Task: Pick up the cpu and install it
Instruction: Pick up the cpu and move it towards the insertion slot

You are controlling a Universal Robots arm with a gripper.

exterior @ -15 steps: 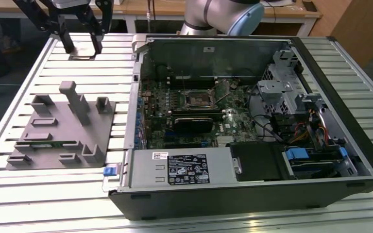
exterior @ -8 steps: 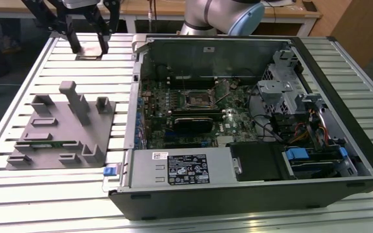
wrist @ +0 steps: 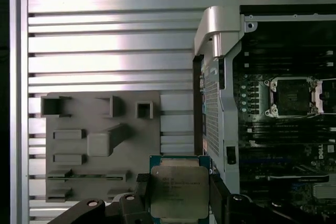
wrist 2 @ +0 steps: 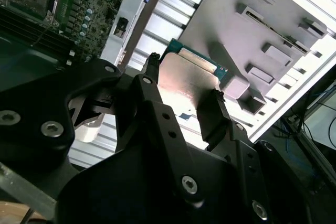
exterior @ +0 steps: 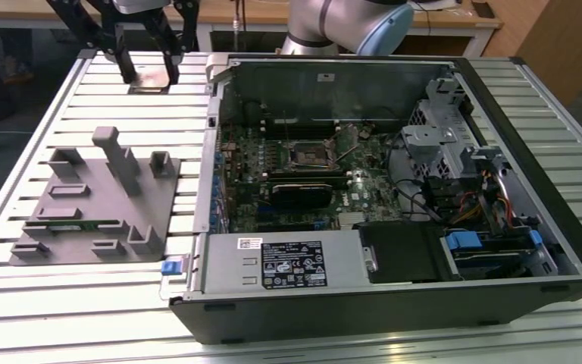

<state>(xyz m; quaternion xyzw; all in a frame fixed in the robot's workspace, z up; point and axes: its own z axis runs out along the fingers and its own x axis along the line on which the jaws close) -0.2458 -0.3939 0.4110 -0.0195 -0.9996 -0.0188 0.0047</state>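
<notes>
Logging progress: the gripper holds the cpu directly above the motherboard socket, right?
Not quite. The gripper holds the cpu, but over the slatted table outside the case; the first wrist view shows the socket empty, off to the side.

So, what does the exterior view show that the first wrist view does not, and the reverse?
Exterior view: the arm, the whole case, its power supply and drive cage. First wrist view: the cpu with its green edge and lid marks. Both: the hand gripping the cpu, the grey holder tray, the empty socket.
</notes>
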